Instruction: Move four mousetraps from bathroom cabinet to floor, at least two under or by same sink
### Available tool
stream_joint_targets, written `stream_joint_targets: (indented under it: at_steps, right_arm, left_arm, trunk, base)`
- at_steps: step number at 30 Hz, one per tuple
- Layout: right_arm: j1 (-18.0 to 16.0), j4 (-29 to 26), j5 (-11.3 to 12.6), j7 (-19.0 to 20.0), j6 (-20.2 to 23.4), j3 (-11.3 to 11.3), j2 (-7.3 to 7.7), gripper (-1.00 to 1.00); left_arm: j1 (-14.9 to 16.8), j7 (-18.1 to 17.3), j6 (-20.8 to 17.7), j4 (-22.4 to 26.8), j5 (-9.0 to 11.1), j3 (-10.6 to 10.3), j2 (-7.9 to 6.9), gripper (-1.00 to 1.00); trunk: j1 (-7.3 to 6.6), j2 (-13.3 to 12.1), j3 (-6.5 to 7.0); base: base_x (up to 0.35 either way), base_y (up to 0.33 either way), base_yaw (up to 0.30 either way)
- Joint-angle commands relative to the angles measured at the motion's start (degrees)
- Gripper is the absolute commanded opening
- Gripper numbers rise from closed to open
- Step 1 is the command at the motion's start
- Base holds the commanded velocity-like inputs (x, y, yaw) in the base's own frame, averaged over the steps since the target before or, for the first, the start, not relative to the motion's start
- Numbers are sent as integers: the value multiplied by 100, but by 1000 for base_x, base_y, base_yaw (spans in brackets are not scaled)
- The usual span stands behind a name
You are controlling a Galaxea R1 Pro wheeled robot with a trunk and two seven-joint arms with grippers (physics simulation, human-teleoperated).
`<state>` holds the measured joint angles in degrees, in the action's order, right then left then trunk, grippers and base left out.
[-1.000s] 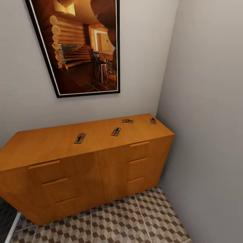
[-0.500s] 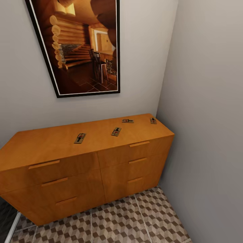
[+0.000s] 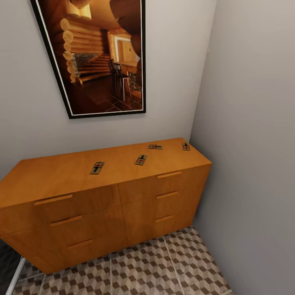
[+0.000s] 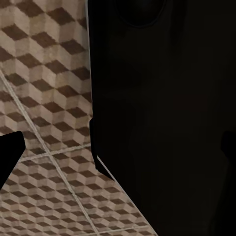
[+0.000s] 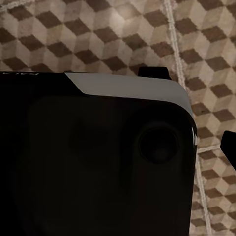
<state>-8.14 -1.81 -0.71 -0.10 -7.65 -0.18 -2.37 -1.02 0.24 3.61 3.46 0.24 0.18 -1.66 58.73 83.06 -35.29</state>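
Head view: cabinet (image 3: 102,192) stands against the back wall, its right end in the corner by the right wall. Four mousetraps lie flat on its top, all apart from one another. Trap 1 (image 3: 97,167) sits near the top's middle. Trap 2 (image 3: 141,159) is at 3 o'clock from trap 1. Trap 3 (image 3: 155,146) is at 1 o'clock from trap 2, nearer the back wall. Trap 4 (image 3: 186,146) is at 3 o'clock from trap 3, close to the right end. Drawers are shut, with bar handles on two columns. Floor (image 3: 164,270) with the cube-pattern tiles shows at 6 o'clock below the cabinet. Framed picture (image 3: 94,57) of a log-cabin room hangs on the wall at 12 o'clock above the cabinet.

Left wrist view: a dark robot body (image 4: 167,113) takes most of the view, with cube-pattern tiles beside it. A dark finger tip (image 4: 9,155) sits at one edge over the tiles, touching nothing visible. Cannot tell how far the left fingers are apart.

Right wrist view: a dark housing with a pale top edge (image 5: 98,157) blocks much of the tiles. A dark finger tip (image 5: 229,145) pokes in at the edge, nothing held in sight. Cannot tell the right fingers' spread either.
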Motion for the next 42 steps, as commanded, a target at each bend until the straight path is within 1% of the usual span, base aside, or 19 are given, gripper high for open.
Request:
stream_joint_targets:
  at_steps: [1,12,22,31,32,34,37,39,42]
  right_arm:
    - [-3,7,-5,1,-15,-4,-1,100]
    - [-3,-32,-7,3,-30,-8,-2,100]
    - [-3,-39,-30,17,-28,21,-45,100]
    - [-3,-13,-57,34,-18,55,-21,100]
    - [-36,-46,-90,1,15,22,-54,100]
    - [-102,-111,-137,-46,79,72,12,100]
    - [-201,-142,-122,-13,175,87,109,100]
    - [-266,-78,-97,51,109,105,173,100]
    - [-365,-178,-79,96,12,107,259,100]
  left_arm:
    - [-4,2,8,9,2,0,1,100]
    - [-4,-6,0,3,2,-1,8,100]
    - [-4,-21,-1,-2,2,-1,13,100]
    - [-4,-54,-21,-30,2,-4,67,100]
    - [30,-21,-55,4,36,-37,34,100]
    - [96,43,-55,69,100,-99,-31,100]
    - [195,140,-21,166,195,-193,-49,100]
    - [129,73,43,231,128,-127,-47,100]
    - [31,-23,139,326,32,-31,-64,100]
  trunk:
    - [0,2,-4]
    - [0,2,-4]
    - [0,2,-4]
    - [0,2,-4]
    - [0,2,-4]
    - [0,2,-4]
    - [0,2,-4]
    - [0,2,-4]
    - [0,2,-4]
  base:
    - [0,0,0]
    - [0,0,0]
    - [0,0,0]
    - [0,0,0]
    - [0,0,0]
    - [0,0,0]
    - [0,0,0]
    - [0,0,0]
    - [0,0,0]
